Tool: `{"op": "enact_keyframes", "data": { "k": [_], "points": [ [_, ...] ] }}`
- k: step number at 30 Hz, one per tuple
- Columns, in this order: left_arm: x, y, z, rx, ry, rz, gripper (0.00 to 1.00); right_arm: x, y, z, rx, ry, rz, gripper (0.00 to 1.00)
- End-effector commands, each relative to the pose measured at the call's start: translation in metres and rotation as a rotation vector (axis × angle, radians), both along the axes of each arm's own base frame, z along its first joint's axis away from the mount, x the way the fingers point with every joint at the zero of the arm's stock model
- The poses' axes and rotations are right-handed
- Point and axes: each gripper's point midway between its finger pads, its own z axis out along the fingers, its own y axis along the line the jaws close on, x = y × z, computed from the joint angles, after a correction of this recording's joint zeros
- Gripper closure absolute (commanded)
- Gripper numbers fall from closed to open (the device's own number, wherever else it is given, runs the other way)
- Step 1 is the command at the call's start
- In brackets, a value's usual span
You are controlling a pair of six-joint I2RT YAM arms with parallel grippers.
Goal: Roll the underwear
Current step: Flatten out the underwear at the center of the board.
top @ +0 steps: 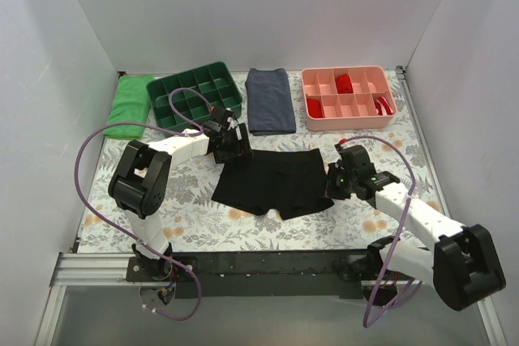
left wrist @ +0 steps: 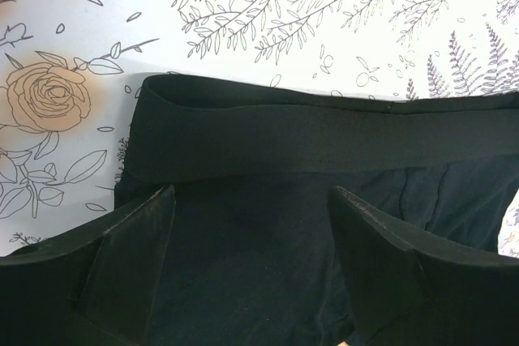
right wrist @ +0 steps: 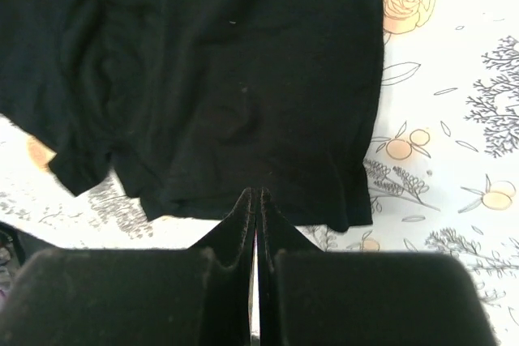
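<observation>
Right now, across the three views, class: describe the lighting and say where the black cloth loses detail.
Top view: bright, even light, faint shadows, no glare; the underwear reads as a flat black patch. Left wrist view: the waistband edge is crisp, seams just visible. Right wrist view: only faint folds show; the hem stands sharp against the pale table.

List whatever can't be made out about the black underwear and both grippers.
Right wrist view: whether the shut right gripper has pinched the hem of the black soft-fabric boxer briefs or only touches it; its fingertips cover the spot.
Left wrist view: the briefs' legs, cut off by the lower edge and the open left gripper.
Top view: the waistband corner, hidden under the left gripper.
</observation>
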Motion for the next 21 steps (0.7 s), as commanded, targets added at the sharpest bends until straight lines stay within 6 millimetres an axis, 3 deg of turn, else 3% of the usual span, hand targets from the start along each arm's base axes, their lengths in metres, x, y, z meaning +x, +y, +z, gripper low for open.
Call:
{"op": "enact_keyframes", "data": {
  "k": [1,6,15,21],
  "points": [
    [-0.003,0.001,0.016,-0.017,-0.024,-0.019,0.24,0.008,0.009,-0.015,0.003,0.043,0.009,0.99],
    [-0.001,0.003,0.012,0.005,-0.019,-0.018,0.24,-0.006,-0.005,-0.040,-0.064,0.125,-0.029,0.99],
    [-0.001,0.020,-0.003,0.089,0.011,0.036,0.24,-0.031,-0.043,-0.068,-0.225,0.189,-0.111,0.99],
    [-0.003,0.019,0.002,0.074,0.008,0.034,0.24,-0.026,-0.046,-0.065,-0.245,0.176,-0.111,0.99]
  ]
}}
